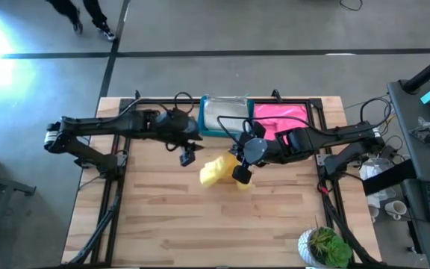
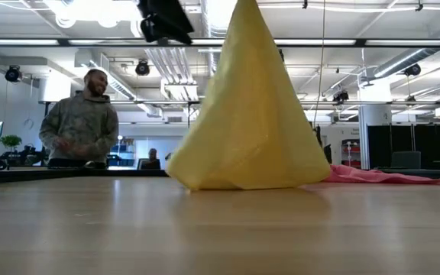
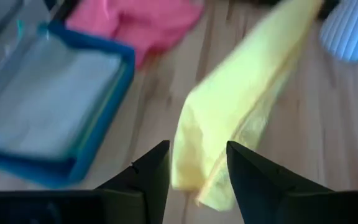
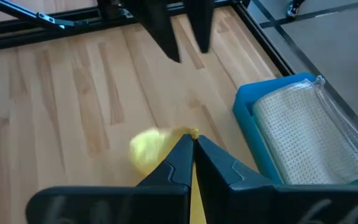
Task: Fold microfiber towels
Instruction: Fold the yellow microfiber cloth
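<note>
The yellow towel [image 1: 216,173] stands as a tall cone [image 2: 243,114] at the table's middle, its lower folds resting on the wood. My right gripper [image 4: 192,146] is above it, shut on its top, which lies beyond the low view's upper edge. My left gripper [image 1: 187,158] hangs open just left of the towel and clear of it; in its wrist view the towel [image 3: 241,106] shows beyond the spread fingers. A pink towel [image 1: 281,113] lies spread at the far right. A light grey towel [image 1: 225,113] lies folded in the blue bin. My right gripper pinches the yellow towel's topmost point [image 4: 193,132] between its two shut fingers. The fingers slant down from the table's right side. The towel hangs below them, spreading out, with its bottom folds [image 2: 235,182] on the table; one layer or several, I cannot tell.
The blue bin [image 1: 202,123] stands at the far edge's middle, next to the pink towel. A potted plant [image 1: 325,246] sits at the near right corner. A person [image 2: 82,114] stands beyond the table. Bare wood lies near and to the left.
</note>
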Action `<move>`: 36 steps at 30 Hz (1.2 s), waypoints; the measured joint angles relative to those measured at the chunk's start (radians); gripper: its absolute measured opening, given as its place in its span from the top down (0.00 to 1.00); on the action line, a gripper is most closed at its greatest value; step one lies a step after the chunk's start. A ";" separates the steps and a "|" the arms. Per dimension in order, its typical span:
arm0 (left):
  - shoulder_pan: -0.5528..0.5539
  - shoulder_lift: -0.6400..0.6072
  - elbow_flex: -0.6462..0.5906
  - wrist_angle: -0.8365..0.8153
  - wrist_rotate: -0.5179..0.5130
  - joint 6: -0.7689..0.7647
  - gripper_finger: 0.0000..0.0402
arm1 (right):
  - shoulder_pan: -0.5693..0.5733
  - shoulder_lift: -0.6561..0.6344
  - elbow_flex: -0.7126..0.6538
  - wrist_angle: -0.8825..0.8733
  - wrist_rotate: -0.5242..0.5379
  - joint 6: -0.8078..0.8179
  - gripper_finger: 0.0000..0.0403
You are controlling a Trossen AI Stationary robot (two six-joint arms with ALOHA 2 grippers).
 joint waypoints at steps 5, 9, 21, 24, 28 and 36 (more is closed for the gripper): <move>0.000 0.039 0.000 0.115 0.074 -0.006 0.65 | -0.007 0.000 0.000 0.007 -0.019 -0.001 0.98; -0.002 0.080 -0.001 0.172 0.135 -0.006 0.65 | -0.014 0.000 0.000 0.007 -0.022 0.000 0.98; -0.008 0.151 -0.005 0.281 0.276 -0.003 0.65 | -0.018 0.000 0.000 0.006 -0.024 0.001 0.98; -0.007 0.163 -0.005 0.315 0.276 0.000 0.65 | -0.018 0.000 0.000 0.006 -0.025 0.001 0.98; -0.007 0.198 -0.005 0.338 0.276 0.001 0.65 | -0.018 0.000 0.000 0.007 -0.024 0.000 0.98; -0.007 0.252 -0.008 0.235 0.335 0.002 0.71 | -0.018 -0.012 0.000 0.003 -0.024 -0.008 0.98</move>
